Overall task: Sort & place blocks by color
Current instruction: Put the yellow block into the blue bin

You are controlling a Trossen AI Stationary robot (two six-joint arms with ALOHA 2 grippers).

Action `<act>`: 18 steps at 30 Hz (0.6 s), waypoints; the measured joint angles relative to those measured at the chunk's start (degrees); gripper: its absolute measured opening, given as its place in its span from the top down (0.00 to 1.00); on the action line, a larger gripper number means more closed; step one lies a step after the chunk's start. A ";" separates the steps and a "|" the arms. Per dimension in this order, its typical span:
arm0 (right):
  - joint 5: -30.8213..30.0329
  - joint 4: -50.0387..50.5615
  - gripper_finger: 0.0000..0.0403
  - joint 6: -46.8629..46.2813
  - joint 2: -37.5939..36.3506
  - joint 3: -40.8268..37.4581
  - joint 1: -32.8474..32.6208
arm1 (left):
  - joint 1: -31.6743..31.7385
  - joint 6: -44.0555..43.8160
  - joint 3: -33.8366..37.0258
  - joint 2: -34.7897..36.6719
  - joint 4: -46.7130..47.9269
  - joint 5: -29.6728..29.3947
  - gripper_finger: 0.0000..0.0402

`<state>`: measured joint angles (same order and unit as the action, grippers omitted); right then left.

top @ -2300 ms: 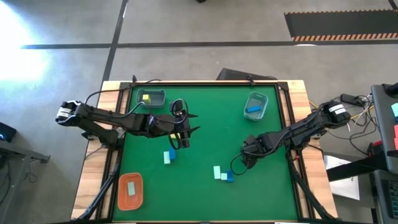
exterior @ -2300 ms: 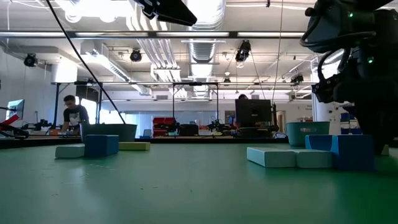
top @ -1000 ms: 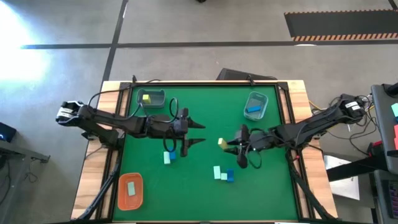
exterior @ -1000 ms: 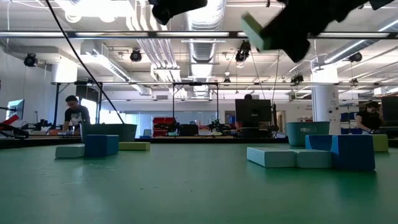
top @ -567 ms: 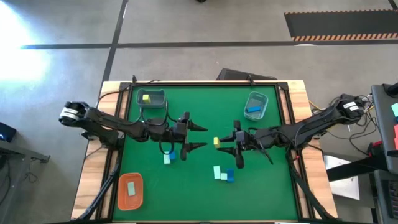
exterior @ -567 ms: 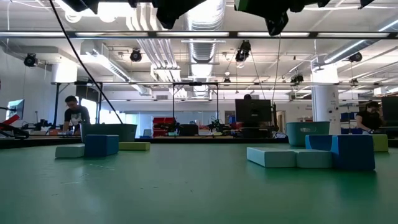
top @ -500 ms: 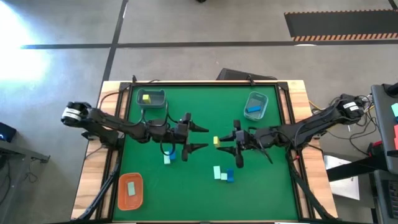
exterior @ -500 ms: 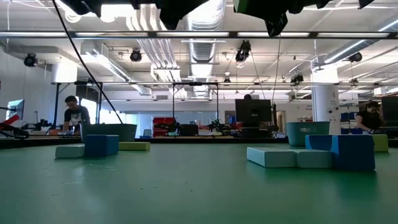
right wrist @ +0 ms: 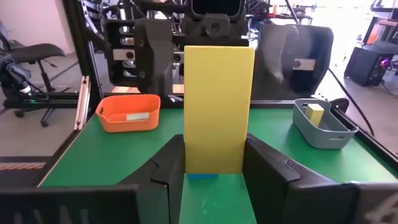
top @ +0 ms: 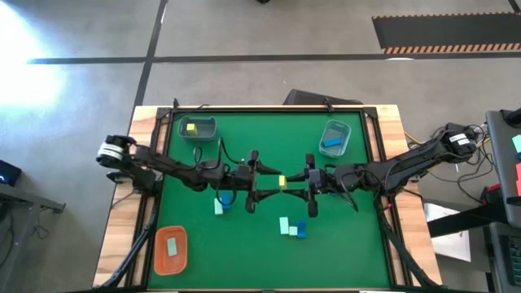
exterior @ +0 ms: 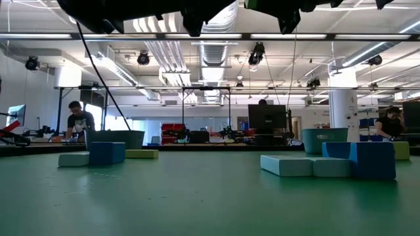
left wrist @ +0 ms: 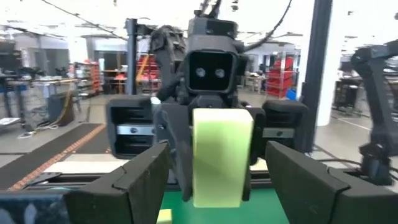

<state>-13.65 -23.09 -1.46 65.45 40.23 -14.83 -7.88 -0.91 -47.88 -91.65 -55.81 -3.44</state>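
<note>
Handover step, mid-air above table centre: right gripper [top: 303, 186] clenched on yellow block [top: 282, 181]; left gripper [top: 271, 185] spread wide around it. Next: left closes, right releases.

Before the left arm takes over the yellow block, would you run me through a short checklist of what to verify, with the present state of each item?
1. Right gripper holds the yellow block firmly: ok, its fingers are shut on the block's sides.
2. Left gripper open for the handover: ok, its fingers are spread on either side of the block.
3. Grippers aligned: ok, they face each other above mid-table.
4. Left fingers touching the block: not yet.
5. Tray holding a yellow block within reach: ok, it sits at the far left of the table.
</note>
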 joint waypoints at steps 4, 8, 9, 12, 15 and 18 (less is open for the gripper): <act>0.03 -0.47 0.71 0.20 0.02 0.02 0.74 | 0.00 -0.01 -0.04 -0.90 -0.93 0.92 0.39; 0.15 -0.42 0.71 0.18 0.02 0.02 1.53 | 0.02 -0.17 -0.22 -1.38 -1.08 0.68 0.39; 0.13 -0.42 0.71 0.18 0.02 0.02 1.61 | 0.02 -0.19 -0.36 -1.50 -1.25 0.50 0.39; 0.27 -0.51 0.71 0.22 0.02 0.02 1.85 | 0.02 -0.21 -1.48 -2.63 -2.25 0.44 0.39; 0.11 -0.49 0.71 0.73 0.02 0.02 1.85 | 0.26 0.00 -3.05 -4.06 -2.35 -0.10 0.39; 0.04 -0.46 0.71 0.73 0.02 0.02 1.88 | 0.42 0.46 -4.18 -5.22 -2.43 -0.14 0.39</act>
<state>-13.61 -23.55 -0.73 65.47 40.25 -12.95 -7.46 -0.46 -52.06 -96.87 -58.24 -3.57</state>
